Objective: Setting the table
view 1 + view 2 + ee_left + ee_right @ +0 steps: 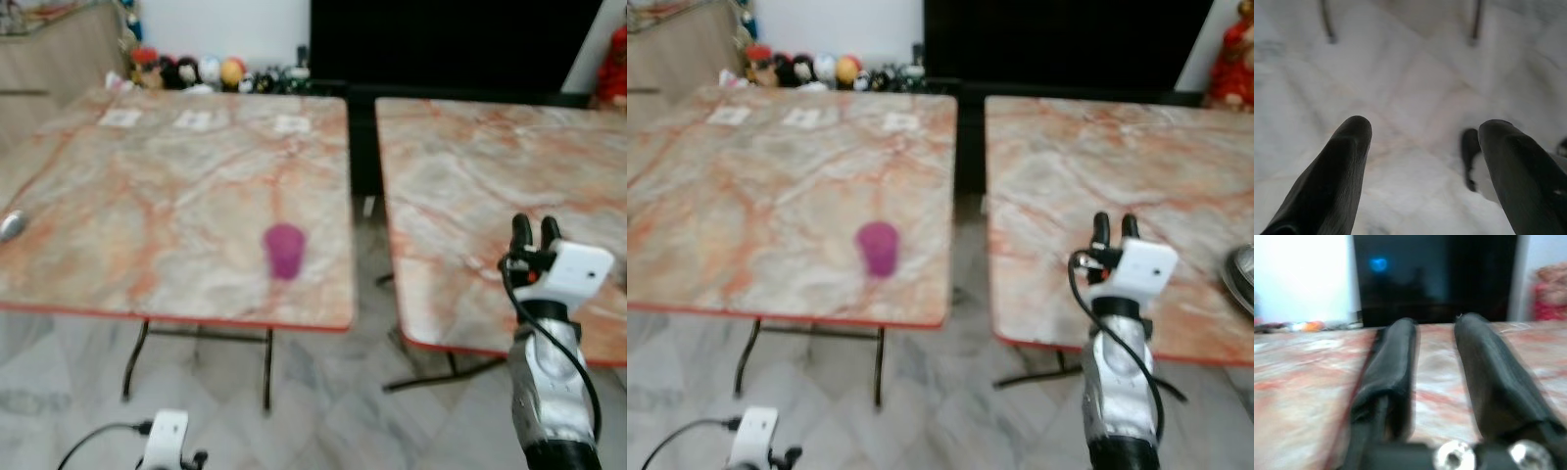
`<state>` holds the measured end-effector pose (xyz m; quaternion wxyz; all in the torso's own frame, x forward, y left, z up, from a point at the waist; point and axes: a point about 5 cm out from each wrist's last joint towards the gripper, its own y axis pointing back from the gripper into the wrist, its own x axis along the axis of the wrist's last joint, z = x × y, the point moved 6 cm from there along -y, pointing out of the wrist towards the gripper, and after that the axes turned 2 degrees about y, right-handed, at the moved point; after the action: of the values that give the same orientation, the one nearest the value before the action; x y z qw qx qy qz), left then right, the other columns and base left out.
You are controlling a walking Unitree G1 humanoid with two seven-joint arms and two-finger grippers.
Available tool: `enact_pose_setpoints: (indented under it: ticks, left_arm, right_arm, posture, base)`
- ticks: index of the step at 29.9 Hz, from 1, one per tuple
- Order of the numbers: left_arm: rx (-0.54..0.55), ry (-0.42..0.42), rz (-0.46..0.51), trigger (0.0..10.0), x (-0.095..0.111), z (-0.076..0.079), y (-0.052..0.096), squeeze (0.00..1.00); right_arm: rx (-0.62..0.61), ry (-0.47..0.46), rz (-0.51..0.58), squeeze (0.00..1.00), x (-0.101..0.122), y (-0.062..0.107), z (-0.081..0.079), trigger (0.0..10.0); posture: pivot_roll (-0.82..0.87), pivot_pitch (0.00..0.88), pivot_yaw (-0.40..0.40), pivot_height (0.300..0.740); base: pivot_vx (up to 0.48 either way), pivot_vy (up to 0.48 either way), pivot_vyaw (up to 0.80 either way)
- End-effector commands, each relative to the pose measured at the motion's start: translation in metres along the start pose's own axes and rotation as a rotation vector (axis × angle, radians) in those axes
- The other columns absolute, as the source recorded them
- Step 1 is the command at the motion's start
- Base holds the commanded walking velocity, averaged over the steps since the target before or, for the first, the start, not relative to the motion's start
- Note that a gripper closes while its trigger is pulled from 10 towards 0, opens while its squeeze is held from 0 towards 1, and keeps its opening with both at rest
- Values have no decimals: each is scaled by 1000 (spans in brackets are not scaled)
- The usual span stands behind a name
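Note:
A purple cup (284, 251) stands upright near the front edge of the left marble table (147, 196). My right gripper (536, 228) is raised over the front edge of the right marble table (490, 166), well to the right of the cup. Its fingers (1393, 362) point away from me, a narrow gap apart, with nothing between them. My left gripper (1422, 142) hangs well above the floor, open and empty, its white wrist (167, 436) showing below the left table.
A floor gap (364, 196) separates the two tables. Three white cards (196, 119) lie at the left table's far side, with small toys (196, 70) behind. A silver object (10, 225) sits at its left edge, and a metal dish (1242, 274) at the right table's right edge.

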<state>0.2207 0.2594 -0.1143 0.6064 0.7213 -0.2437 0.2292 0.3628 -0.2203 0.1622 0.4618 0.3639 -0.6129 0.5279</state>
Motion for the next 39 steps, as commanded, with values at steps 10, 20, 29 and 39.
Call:
enact_pose_setpoints:
  ticks: [10,20,29,39]
  left_arm:
    - [-9,15,-16,10000,-5,6,0,0]
    - [-7,18,-17,10000,-6,6,0,0]
    - [-6,19,-16,10000,-6,5,0,0]
    - [-6,20,-20,10000,-7,6,1,0]
  right_arm:
    - [-11,15,-1,0,1,-1,7,10000]
    - [-2,17,-3,0,0,-1,5,10000]
    - [6,23,-6,0,-1,-1,3,10000]
    - [19,29,-2,0,-1,-1,0,10000]
  posture:
    - [67,21,-23,740]
    - [70,19,-25,740]
    - [72,17,-26,740]
    - [73,18,-27,740]
  base:
    - [0,480,0]
    - [0,480,0]
    - [0,480,0]
    - [0,480,325]
